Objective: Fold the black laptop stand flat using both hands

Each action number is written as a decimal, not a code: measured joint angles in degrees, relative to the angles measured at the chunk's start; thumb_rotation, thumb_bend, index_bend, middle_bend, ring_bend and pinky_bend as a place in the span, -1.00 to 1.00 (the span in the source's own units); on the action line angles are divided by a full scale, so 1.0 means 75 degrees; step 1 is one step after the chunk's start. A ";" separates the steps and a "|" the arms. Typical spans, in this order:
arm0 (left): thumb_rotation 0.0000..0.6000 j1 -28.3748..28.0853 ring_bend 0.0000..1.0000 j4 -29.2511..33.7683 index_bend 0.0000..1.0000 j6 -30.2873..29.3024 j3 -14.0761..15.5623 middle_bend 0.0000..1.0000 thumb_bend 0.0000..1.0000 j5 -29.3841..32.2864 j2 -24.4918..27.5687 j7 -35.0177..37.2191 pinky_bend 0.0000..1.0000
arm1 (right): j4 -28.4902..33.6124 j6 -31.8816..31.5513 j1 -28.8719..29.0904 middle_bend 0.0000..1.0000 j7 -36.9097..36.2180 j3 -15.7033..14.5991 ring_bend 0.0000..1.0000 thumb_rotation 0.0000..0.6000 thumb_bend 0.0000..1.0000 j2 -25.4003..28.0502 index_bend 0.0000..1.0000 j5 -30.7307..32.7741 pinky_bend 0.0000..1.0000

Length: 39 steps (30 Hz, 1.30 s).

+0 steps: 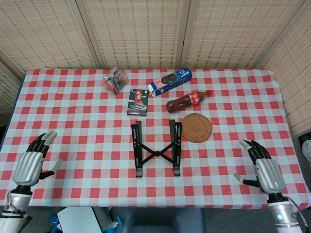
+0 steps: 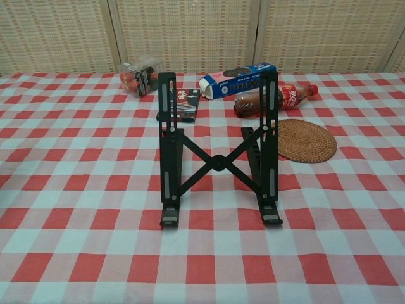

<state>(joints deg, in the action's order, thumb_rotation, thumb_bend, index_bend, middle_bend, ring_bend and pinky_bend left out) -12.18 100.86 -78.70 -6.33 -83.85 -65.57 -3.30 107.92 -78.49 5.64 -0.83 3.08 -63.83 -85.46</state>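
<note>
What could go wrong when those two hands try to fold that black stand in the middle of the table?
The woven coaster and cola bottle lie close to the laptop stand on its right, so the right hand could knock them while reaching in. The stand sits loose on the checked cloth; if one hand pushes before the left hand arrives, it may slide or tip rather than fold. Fingers could also catch in its crossed bars.
</note>
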 measured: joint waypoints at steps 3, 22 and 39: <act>0.90 -0.0187 -0.85 -0.0063 -0.87 0.0274 -0.0099 -0.90 -0.40 0.0073 0.0028 0.0554 -0.71 | 0.0084 0.0344 0.0192 -0.76 -0.0494 0.0082 -0.95 1.00 -0.84 0.0009 -0.84 0.0185 -0.83; -0.36 -0.1569 -0.62 -0.1033 -0.75 0.2114 -0.0649 -0.79 -0.51 0.0385 -0.0279 0.4426 -0.71 | -0.0418 0.2739 0.1950 -0.80 -0.4691 0.0929 -0.98 1.00 -1.00 -0.1073 -0.91 0.0974 -0.92; -0.36 -0.2275 -0.62 -0.2004 -0.72 0.2735 -0.0690 -0.78 -0.51 0.0461 -0.0822 0.5342 -0.71 | -0.1531 0.3276 0.2910 -0.85 -0.4888 0.1314 -1.00 1.00 -1.00 -0.3102 -0.91 0.1560 -1.00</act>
<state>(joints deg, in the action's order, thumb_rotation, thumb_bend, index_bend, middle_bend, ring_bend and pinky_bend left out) -29.24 85.82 -58.19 -11.51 -80.40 -71.74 36.76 96.44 -53.92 27.47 -37.49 12.94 -87.09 -73.76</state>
